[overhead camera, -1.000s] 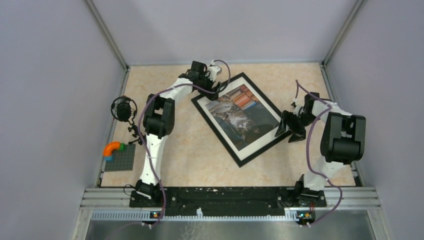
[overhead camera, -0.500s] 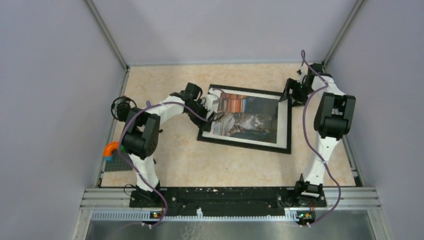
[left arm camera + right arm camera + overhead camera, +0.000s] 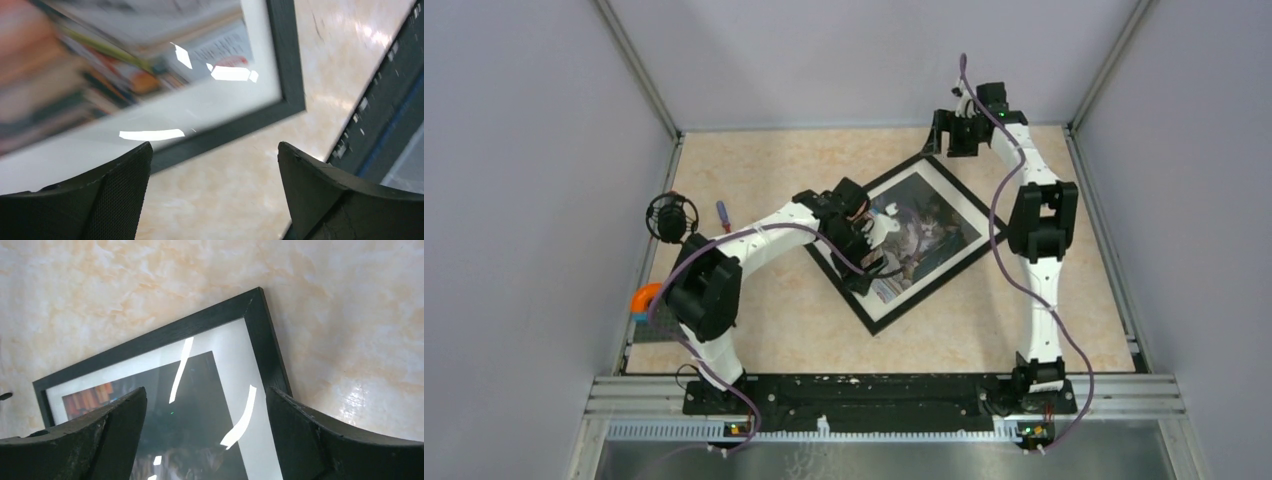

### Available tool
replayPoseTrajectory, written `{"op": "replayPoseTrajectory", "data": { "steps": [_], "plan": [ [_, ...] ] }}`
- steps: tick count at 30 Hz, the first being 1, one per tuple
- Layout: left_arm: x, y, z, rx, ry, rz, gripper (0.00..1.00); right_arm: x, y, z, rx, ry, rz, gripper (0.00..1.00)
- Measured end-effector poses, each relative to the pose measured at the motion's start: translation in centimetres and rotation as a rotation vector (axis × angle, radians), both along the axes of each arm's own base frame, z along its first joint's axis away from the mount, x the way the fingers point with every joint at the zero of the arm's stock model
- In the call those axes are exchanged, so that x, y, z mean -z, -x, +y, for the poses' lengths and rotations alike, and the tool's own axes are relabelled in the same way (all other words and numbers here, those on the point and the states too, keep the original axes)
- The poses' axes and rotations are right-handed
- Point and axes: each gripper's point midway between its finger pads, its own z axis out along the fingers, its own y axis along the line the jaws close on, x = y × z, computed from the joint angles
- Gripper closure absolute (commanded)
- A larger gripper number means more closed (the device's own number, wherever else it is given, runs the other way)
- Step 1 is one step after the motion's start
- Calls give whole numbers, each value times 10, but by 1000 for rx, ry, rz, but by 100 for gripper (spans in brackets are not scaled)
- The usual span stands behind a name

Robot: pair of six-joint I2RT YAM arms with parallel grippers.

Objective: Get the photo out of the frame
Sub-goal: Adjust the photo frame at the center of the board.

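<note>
Frame (image 3: 936,283) swung diagonal, photo (image 3: 924,225) still inside, no progress; L gripper (image 3: 212,150), R gripper (image 3: 205,392) spread wide, empty.

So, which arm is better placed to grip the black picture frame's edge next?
Probably left. The left arm's fingers hang open, low over the thin black rectangular picture frame, beside its near corner. The right arm's fingers, open, sit higher above the far corner.

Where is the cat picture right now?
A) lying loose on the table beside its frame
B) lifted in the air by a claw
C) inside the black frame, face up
C: the photo shows face up inside the frame, which lies on the table.
</note>
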Motion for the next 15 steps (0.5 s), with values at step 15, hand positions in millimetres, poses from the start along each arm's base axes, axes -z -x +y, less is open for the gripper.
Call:
{"op": "replayPoseTrajectory", "data": {
  "steps": [15],
  "plan": [
    [-55, -275, -18, -353, 53, -553, 2, -92, 143, -139, 278, -190, -58, 2]
  ]
}}
